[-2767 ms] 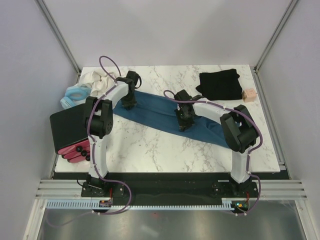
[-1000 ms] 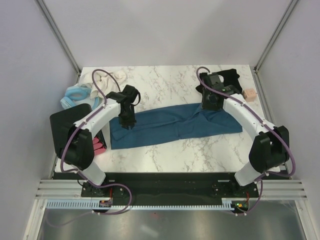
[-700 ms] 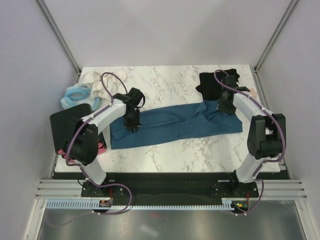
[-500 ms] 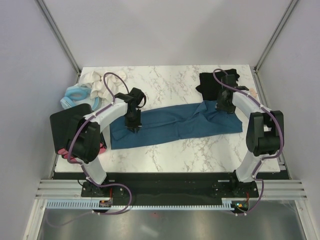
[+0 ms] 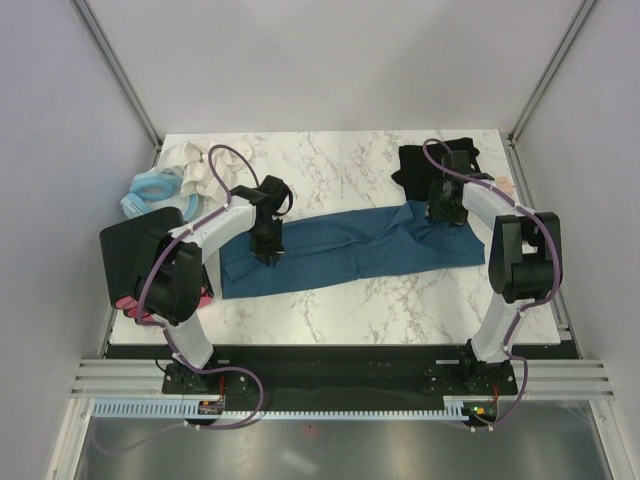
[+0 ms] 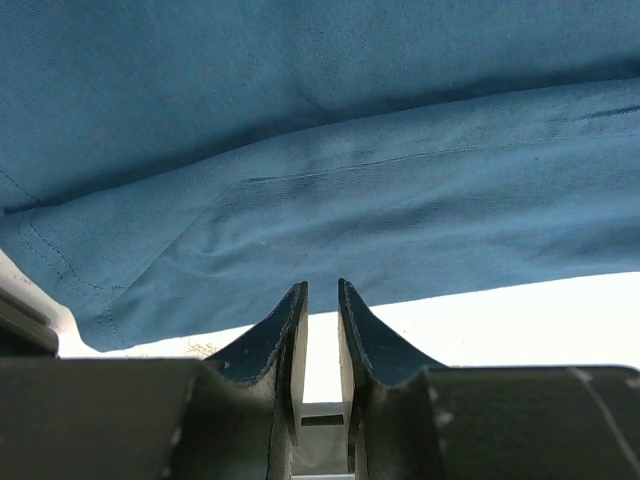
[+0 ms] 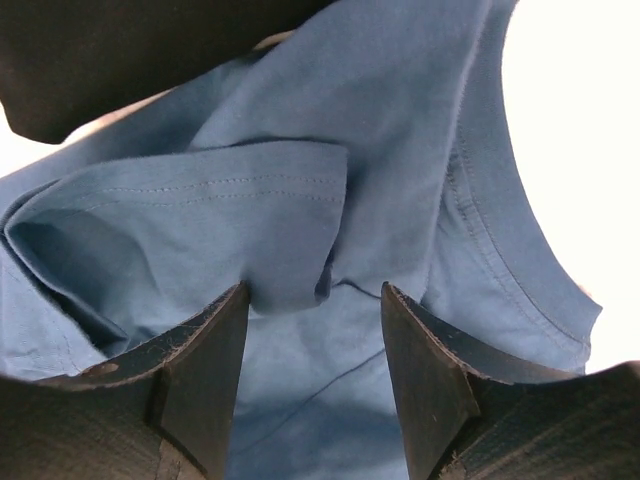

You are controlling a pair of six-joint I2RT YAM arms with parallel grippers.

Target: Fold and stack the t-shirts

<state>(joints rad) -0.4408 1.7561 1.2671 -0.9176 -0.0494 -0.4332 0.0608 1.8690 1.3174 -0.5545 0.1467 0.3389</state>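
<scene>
Marble table (image 5: 330,300), two t-shirts, two arms.
The blue t-shirt (image 5: 340,250) lies spread across the middle and the black t-shirt (image 5: 425,165) sits far right. The right gripper (image 7: 315,290) gapes over a blue fold, gripping nothing. The left gripper (image 6: 322,290) is nearly closed at the hem, its hold unclear.

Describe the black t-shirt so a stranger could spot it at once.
On the marble table, look to the far right corner. The black t-shirt lies there in a compact heap, just beyond the right end of the long teal-blue shirt. It is the only black cloth; the black box sits at the left edge.
</scene>
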